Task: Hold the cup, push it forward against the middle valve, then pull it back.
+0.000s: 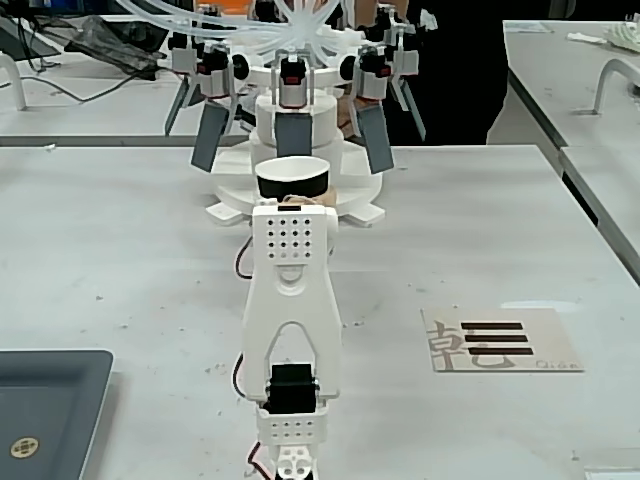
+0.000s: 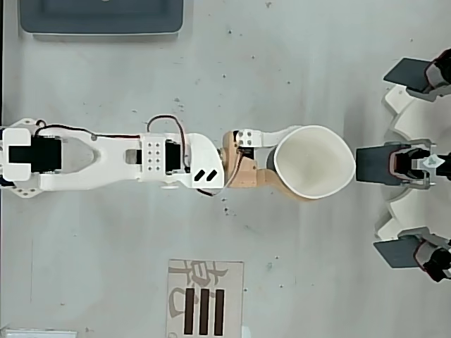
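The cup [image 2: 317, 165], black outside and white inside, is squeezed to an oval between the fingers of my gripper [image 2: 289, 163], which is shut on it. One white finger [image 2: 271, 135] and one tan finger [image 2: 257, 179] flank its wall in the overhead view. In the fixed view the cup [image 1: 292, 180] shows just above my white arm, which hides the fingers. The middle valve [image 2: 377, 164] is a flat grey paddle directly ahead of the cup's rim, with only a hair of space or light contact; I cannot tell which. In the fixed view the middle valve [image 1: 293, 133] hangs under a black-and-red cap.
Slanted grey paddles [image 2: 409, 70] [image 2: 398, 252] flank the middle one on the white round dispenser base [image 2: 394, 229]. A dark tray [image 2: 102, 17] lies beside the arm's base, and a card with black bars [image 2: 204, 299] lies on the other side.
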Available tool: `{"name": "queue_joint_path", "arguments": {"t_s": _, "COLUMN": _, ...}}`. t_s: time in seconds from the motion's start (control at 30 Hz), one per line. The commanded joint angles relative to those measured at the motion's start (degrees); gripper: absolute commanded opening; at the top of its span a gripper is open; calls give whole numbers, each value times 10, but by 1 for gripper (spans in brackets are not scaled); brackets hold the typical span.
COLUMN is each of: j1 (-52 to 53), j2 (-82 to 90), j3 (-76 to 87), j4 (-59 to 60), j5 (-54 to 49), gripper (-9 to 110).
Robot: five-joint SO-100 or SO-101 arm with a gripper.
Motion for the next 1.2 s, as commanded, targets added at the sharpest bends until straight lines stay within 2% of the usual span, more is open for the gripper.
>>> {"name": "queue_joint_path", "arguments": {"t_s": 0.0, "j1": 6, "j2": 29, "j3": -12, "j4": -15, "j5": 4, "gripper": 3}}
{"name": "queue_joint_path", "arguments": {"t_s": 0.43, "j1": 6, "j2": -43, "j3": -98, "j4": -4, "j5": 5, "gripper": 3}}
{"name": "queue_joint_path", "arguments": {"t_s": 1.07, "j1": 4, "j2": -380, "j3": -553, "j4": 144, "j5": 6, "gripper": 3}}
{"name": "queue_joint_path", "arguments": {"t_s": 1.17, "j1": 4, "j2": -391, "j3": -570, "j4": 155, "j5": 6, "gripper": 3}}
